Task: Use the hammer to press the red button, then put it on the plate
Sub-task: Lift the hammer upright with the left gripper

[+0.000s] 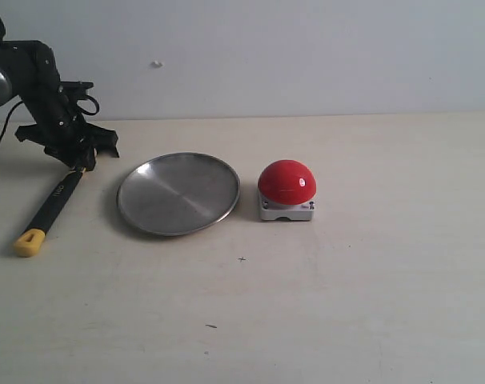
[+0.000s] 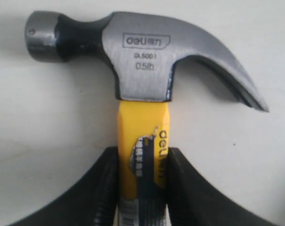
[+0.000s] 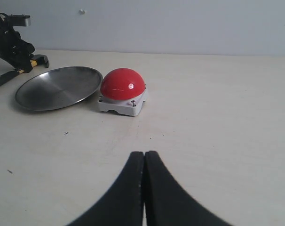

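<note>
Exterior view: the hammer [image 1: 54,205] was seen lying on the bench [image 1: 370,304] at the far left, its yellow butt end toward the camera and its head hidden behind the left arm. The plate [image 1: 178,194] lay just right of the hammer, bare, and the red button [image 1: 286,182] stood just beside the plate on its other side, not touching it.

The task was judged to be at its very start. The grasp on the hammer had been made, but no lift could be made out. The button had not yet been pressed, and the placing on the plate was left to do.

In the left wrist view, the left fingers [image 2: 100,188] were seen clenched on the yellow neck of the hammer [image 2: 142,66], just below the steel head, one pad pressed against each side. In the right wrist view, the right fingers [image 3: 128,188] were pressed together with nothing between them, held above the bench and well apart from the red button [image 3: 122,84] and plate [image 3: 58,87].
</note>
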`<state>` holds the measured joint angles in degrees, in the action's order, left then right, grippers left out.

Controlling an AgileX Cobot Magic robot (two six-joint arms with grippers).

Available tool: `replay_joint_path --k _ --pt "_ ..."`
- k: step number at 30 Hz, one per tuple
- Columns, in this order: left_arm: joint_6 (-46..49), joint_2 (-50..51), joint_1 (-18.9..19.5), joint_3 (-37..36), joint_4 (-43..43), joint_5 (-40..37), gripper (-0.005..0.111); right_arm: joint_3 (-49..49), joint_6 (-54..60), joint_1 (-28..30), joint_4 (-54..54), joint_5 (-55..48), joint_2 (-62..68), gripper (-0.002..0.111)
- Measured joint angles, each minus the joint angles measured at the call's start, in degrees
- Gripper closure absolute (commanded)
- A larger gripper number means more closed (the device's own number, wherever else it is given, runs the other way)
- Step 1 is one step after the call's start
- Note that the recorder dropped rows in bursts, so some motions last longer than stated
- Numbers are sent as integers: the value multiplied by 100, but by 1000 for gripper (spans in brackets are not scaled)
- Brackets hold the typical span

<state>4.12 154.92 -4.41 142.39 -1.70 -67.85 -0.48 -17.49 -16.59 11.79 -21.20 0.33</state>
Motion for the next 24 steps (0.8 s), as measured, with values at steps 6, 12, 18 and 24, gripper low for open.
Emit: replay_joint_path --k 6,12,18,24 --pt "0 0 0 0 0 0 107 0 0 0 0 0 0 108" --pt "0 -166 -11 0 16 -234 107 0 0 0 0 0 0 108" --pt "0 -460 -11 0 16 -277 107 0 0 0 0 0 0 108" --pt "0 -623 -53 0 16 -290 107 0 0 0 0 0 0 108"
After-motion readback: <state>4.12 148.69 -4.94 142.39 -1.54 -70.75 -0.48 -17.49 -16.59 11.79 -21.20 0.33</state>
